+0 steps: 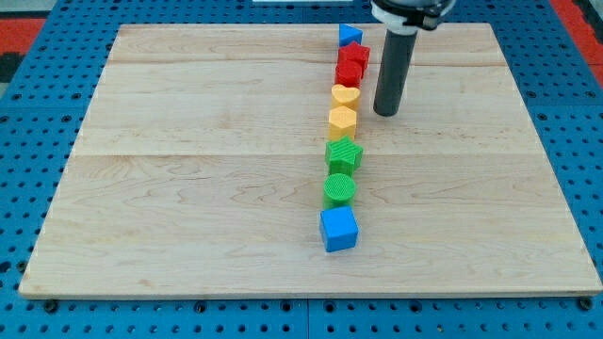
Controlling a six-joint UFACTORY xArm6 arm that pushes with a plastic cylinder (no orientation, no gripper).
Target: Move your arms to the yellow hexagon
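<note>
The yellow hexagon [342,120] lies in a column of blocks near the board's middle, toward the view's top. My tip [384,112] rests on the board just to the right of it, with a small gap between them. Above the hexagon lies a yellow heart [345,95], then two red blocks [351,64] close together, then a blue triangle [350,36]. Below the hexagon lie a green block [344,153], a green cylinder [340,188] and a blue cube [339,229].
The wooden board [188,188] sits on a blue pegboard table [28,141]. The rod's body [393,66] rises from the tip to the view's top, right of the red blocks.
</note>
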